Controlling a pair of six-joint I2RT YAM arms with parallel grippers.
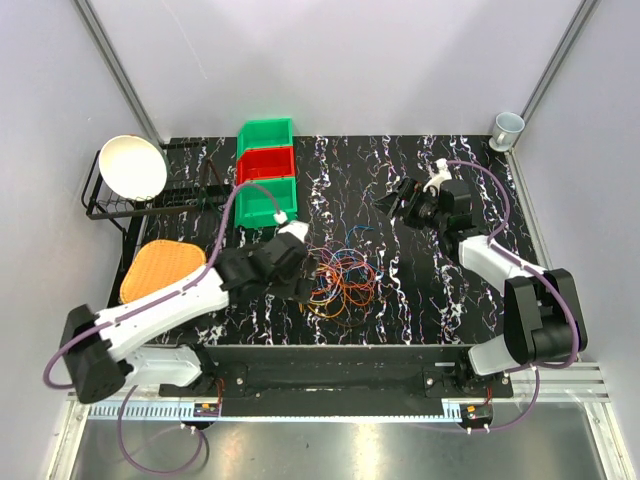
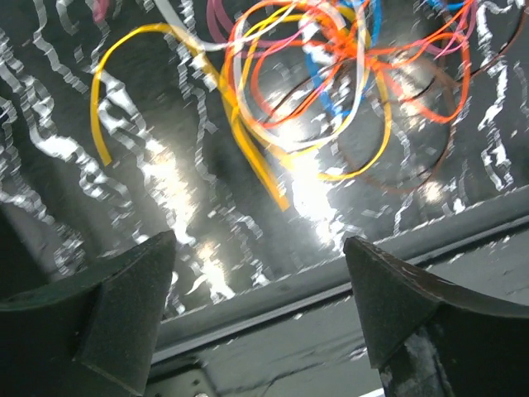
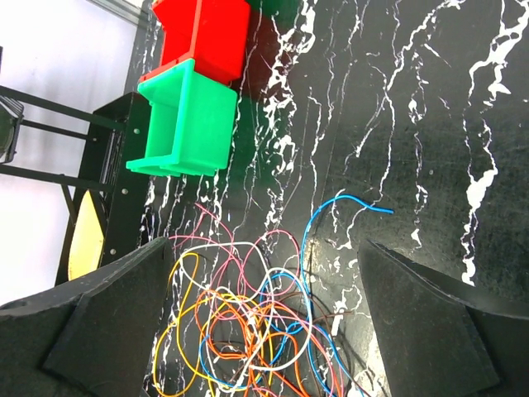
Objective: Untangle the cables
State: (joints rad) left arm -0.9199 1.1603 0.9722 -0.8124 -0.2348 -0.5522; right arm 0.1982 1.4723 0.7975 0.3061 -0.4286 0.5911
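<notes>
Cables [image 1: 340,280] sat in one tangled heap on the black marbled table [image 1: 450,300], about mid-width and close to its near edge. Orange, red, yellow, blue, pink and white loops overlapped each other. One blue strand [image 3: 347,203] trailed out of the heap toward the far edge. Left gripper [image 2: 256,252] was low over the table just left of the heap, jaws apart with nothing between them. In the left wrist view the pile lay just past the fingertips [image 2: 140,273], a yellow loop [image 2: 107,124] being the closest strand; couldn't tell whether anything touched. Right gripper [image 3: 264,248] was up over the far-right part of the table, well apart from the heap, jaws wide and empty, with its camera looking down across the tangle. Three bins ran in a row from the far edge, left of centre: green bin [image 1: 266,133], red bin [image 1: 265,163], second green bin [image 1: 268,200]. A wire rack [image 1: 100,205] at the left edge carried a white bowl [image 1: 133,166]. An orange waffle-textured pad [image 1: 160,270] lay nearer along that edge. A cup [image 1: 507,128] stood at the far-right corner.
</notes>
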